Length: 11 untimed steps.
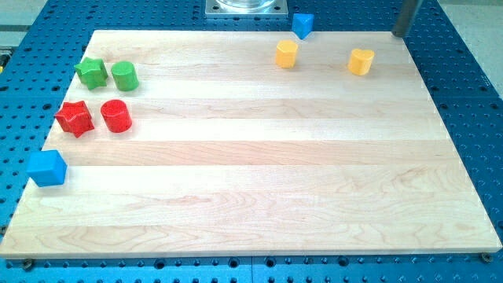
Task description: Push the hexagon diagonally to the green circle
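The yellow hexagon (pixel 286 53) sits near the board's top edge, right of centre. The green circle (pixel 124 76) stands far off at the upper left, just right of a green star (pixel 92 73). My tip (pixel 398 34) is at the top right corner of the wooden board (pixel 259 196), above and to the right of a yellow heart (pixel 361 60). It is well to the right of the hexagon and touches no block.
A red star (pixel 75 118) and a red circle (pixel 115 116) lie just below the green pair. A blue cube (pixel 47 167) sits at the left edge. A blue block (pixel 302 24) rests at the top edge, just above the hexagon.
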Available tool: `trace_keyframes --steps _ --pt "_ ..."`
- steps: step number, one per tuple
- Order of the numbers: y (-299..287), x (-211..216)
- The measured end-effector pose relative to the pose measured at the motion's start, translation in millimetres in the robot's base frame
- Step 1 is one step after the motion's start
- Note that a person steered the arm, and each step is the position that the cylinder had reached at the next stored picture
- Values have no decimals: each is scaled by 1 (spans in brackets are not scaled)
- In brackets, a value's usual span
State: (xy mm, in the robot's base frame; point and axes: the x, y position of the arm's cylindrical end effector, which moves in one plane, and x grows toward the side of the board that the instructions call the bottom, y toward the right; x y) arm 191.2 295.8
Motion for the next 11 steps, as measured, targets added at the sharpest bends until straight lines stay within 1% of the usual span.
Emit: trace_keyframes --steps 1,2,3,4,5,6,7,8,9,10,11 --pt "-79 0" --pt "-145 0" --pt "-195 0" --pt "-250 18" --pt "-328 45" --pt "-304 52" --pt "-211 51" --pt "-228 113" --pt "-242 189" --pt "-274 143" --pt "-239 63"
